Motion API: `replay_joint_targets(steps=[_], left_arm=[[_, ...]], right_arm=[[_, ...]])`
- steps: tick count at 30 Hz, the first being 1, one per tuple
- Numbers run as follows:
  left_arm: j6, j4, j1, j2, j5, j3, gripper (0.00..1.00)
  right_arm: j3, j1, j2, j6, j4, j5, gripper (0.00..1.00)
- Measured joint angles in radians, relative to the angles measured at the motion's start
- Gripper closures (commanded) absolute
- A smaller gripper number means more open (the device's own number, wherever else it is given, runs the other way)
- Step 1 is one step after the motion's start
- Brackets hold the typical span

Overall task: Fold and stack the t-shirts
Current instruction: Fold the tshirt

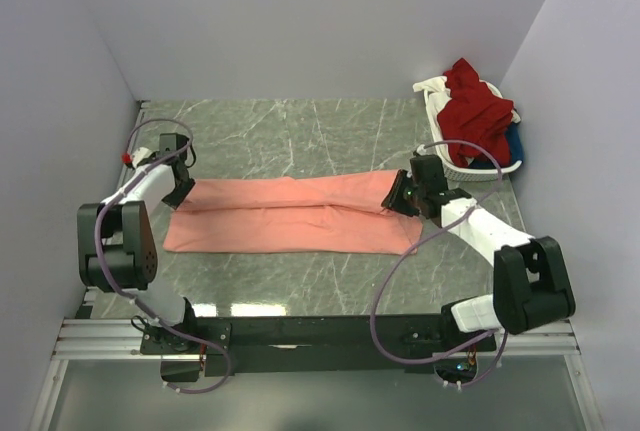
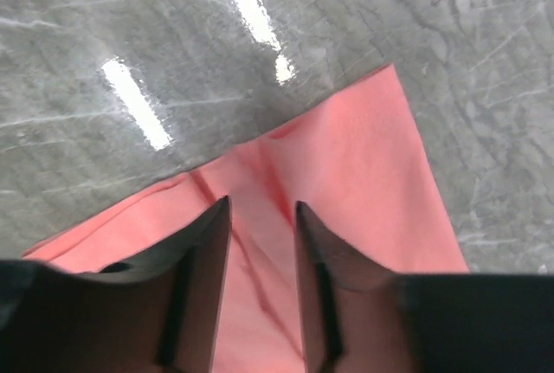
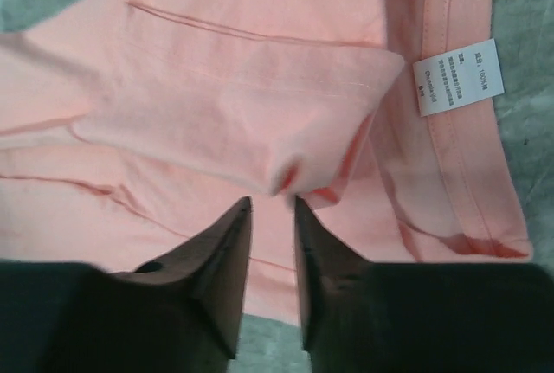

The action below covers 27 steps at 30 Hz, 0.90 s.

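A salmon-pink t-shirt [image 1: 290, 216] lies flat on the marble table, folded into a long band. My left gripper [image 1: 183, 191] hangs over its left end. In the left wrist view the left gripper [image 2: 262, 206] is open, with pink cloth [image 2: 363, 165] under the gap between its jaws. My right gripper [image 1: 398, 197] is over the shirt's right end. In the right wrist view it [image 3: 273, 202] is open, its tips just short of a folded flap [image 3: 260, 122]. The white neck label [image 3: 457, 76] shows nearby. Dark red [image 1: 478, 106], blue [image 1: 512, 141] and white [image 1: 432, 84] shirts lie in the basket.
A white slatted basket [image 1: 436, 123] stands at the back right corner, just behind my right arm. Grey walls close the table on the left, back and right. The arm bases and cables are at the near edge.
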Motion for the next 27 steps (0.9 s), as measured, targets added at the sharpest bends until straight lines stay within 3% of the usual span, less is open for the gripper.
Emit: replay_joint_targets(steps=[1, 4, 8, 13, 20, 27], left_arm=[[-0.004, -0.001, 0.001, -0.015, 0.001, -0.008, 0.47], [-0.008, 0.000, 0.002, -0.071, 0.007, -0.018, 0.41], [-0.004, 0.011, 0.001, -0.153, 0.027, -0.018, 0.41], [0.009, 0.040, -0.037, -0.204, 0.070, -0.018, 0.40], [0.073, 0.121, -0.253, -0.199, 0.150, -0.031, 0.39], [0.154, 0.225, -0.458, -0.057, 0.224, 0.007, 0.37]], right_arm=[[-0.003, 0.000, -0.019, -0.002, -0.004, -0.001, 0.61], [-0.004, 0.000, -0.086, -0.005, -0.019, 0.003, 0.57], [0.042, 0.000, -0.103, -0.009, -0.035, 0.012, 0.56], [0.183, 0.000, 0.055, -0.016, -0.042, 0.037, 0.55], [0.335, 0.000, 0.292, -0.041, -0.056, 0.078, 0.53], [0.322, 0.000, 0.323, -0.043, -0.053, 0.079, 0.53]])
